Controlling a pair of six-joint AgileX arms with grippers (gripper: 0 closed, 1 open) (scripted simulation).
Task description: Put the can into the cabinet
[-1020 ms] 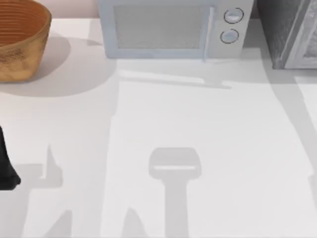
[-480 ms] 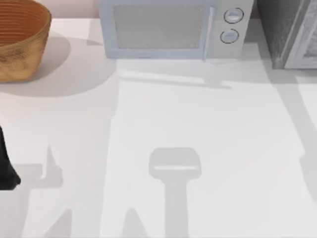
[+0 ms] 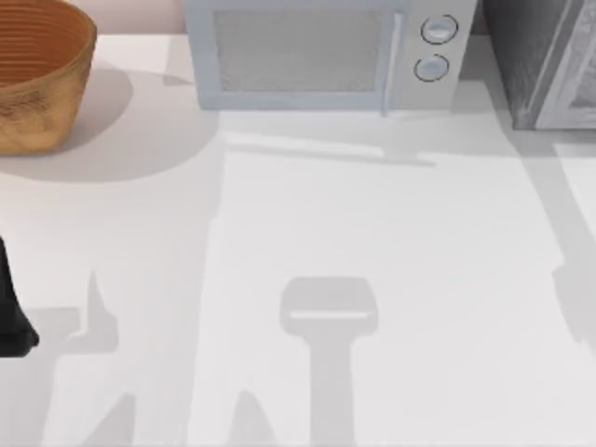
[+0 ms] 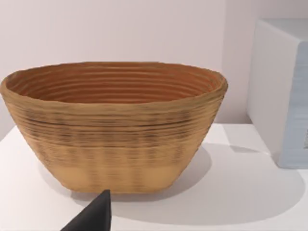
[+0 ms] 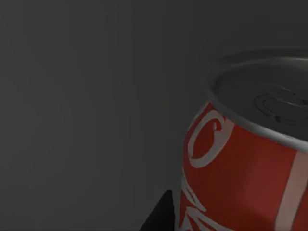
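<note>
The can (image 5: 240,163), red with white markings and a silver top, looms close in the right wrist view against a dark grey surface. My right gripper (image 5: 226,216) is shut on the can; one dark fingertip (image 5: 159,216) rests against its side. The cabinet (image 3: 545,60), dark grey and speckled with a lighter framed door panel, stands at the table's far right corner. My left gripper (image 3: 11,321) is parked at the table's left edge, and its dark tip (image 4: 94,216) points toward the basket.
A woven brown basket (image 3: 37,74) sits at the far left corner. A pale microwave (image 3: 321,51) with two round knobs stands at the back middle, left of the cabinet. The white tabletop (image 3: 372,223) carries only arm shadows.
The arm shadow at the table's right edge has slid farther onto the table and toward the back. The left arm has not moved.
</note>
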